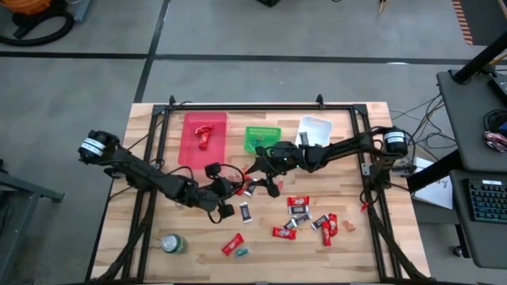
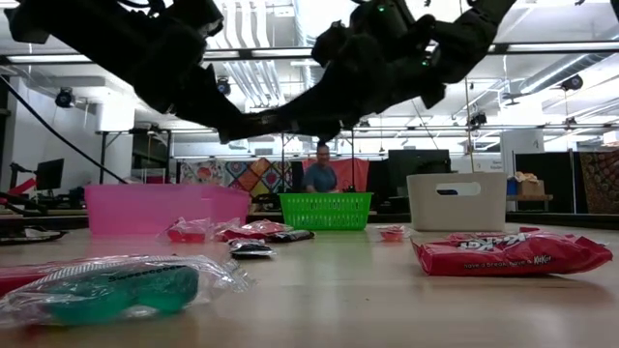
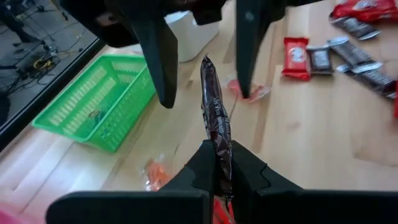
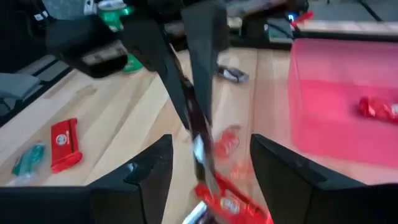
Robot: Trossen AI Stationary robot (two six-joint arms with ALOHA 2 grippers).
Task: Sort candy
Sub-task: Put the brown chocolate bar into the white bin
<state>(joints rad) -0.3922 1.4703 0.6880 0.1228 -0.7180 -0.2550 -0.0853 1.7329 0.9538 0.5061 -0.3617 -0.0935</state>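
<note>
My left gripper [image 3: 217, 157] is shut on a dark brown-and-silver candy [image 3: 214, 106] and holds it above the table's middle [image 1: 244, 188]. My right gripper [image 4: 209, 142] faces it from the right and is open. Its fingers [image 3: 163, 68] stand on either side of the candy's free end without touching it. A red wrapper [image 4: 231, 202] shows close under the held candy; whether it is held too, I cannot tell. More red and brown candy [image 1: 305, 218] lies scattered on the near right of the table. Two red candies lie in the pink bin. My left gripper pinches the dark candy between its two fingers at the wrapper's lower part [image 3: 219, 144]. The rest of the wrapper sticks out past the fingertips toward my right gripper. The candy is lifted clear of the table.
Along the far edge stand a pink bin [image 1: 190, 146], a green basket [image 1: 255, 131] and a white bin [image 1: 317, 123]. A round green can [image 1: 174, 243] stands near the near-left edge. A red and a teal candy [image 1: 234, 245] lie near the front, and a person sits beyond the table [image 2: 319, 174].
</note>
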